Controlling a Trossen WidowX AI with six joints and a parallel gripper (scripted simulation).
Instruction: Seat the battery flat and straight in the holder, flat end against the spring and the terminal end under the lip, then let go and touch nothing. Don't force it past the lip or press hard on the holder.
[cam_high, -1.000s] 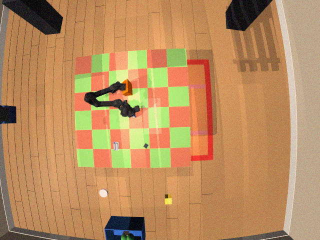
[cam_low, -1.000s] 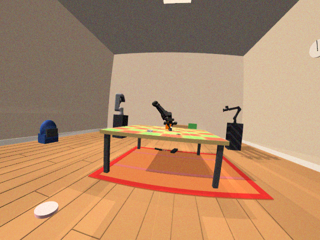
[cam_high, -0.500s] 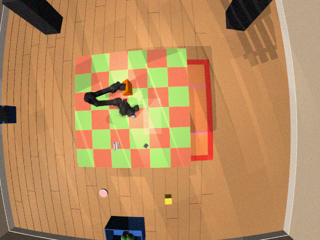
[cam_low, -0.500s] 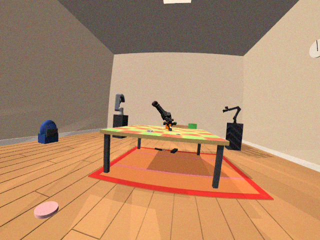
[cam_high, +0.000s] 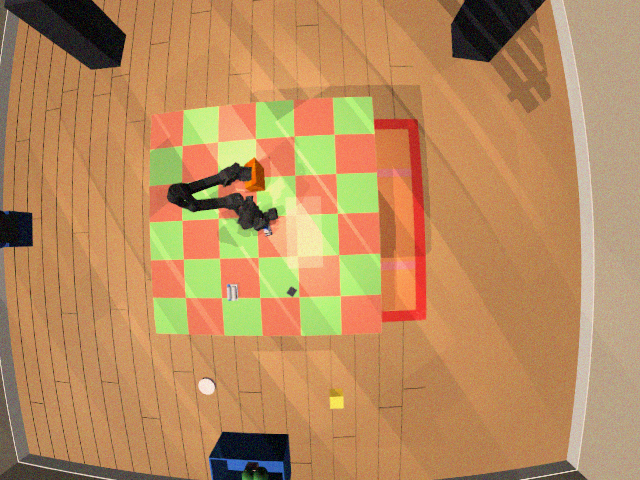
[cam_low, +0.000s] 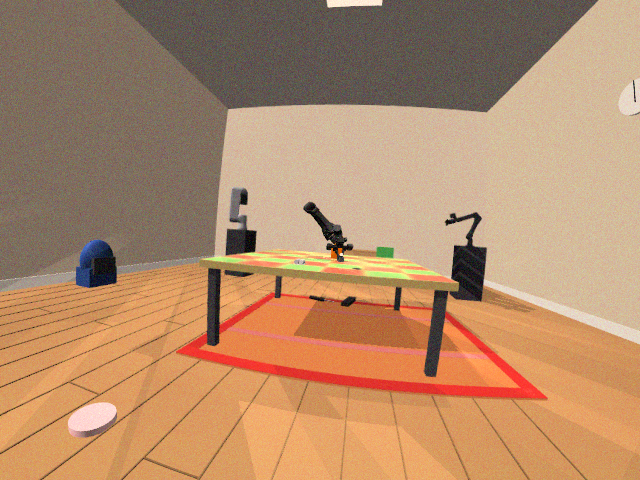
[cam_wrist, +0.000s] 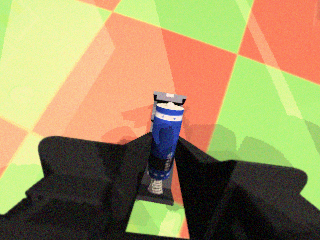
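Battery (cam_wrist: 165, 145) is pinched between the jaws of the gripper (cam_wrist: 162, 162), gripped on its lower body near the flat end, with the white-banded terminal end pointing away from the wrist. It is lined up lengthwise over the holder (cam_wrist: 161, 192) on the checkered surface (cam_wrist: 75, 60); the spring (cam_wrist: 156, 186) is visible just behind the flat end, and the lip (cam_wrist: 169, 96) sits right at the terminal end. Whether the terminal is already tucked under the lip or riding on top of it cannot be told from the wrist view, and whether the cell is lying flat or slightly nose-up is also unclear. In the top view the gripper (cam_high: 266, 227) is seen near mid-surface, with a second small cell-like item (cam_high: 232, 291) and a dark block (cam_high: 292, 291) well apart and not involved. Risks as judged: if the terminal is pushed down onto the lip instead of slid beneath it, the lip gets forced; if the spring is not compressed enough before lowering, the cell may pop out on release; if release is done while tilted, the cell could be left skewed or dragged by a finger pad on retreat.
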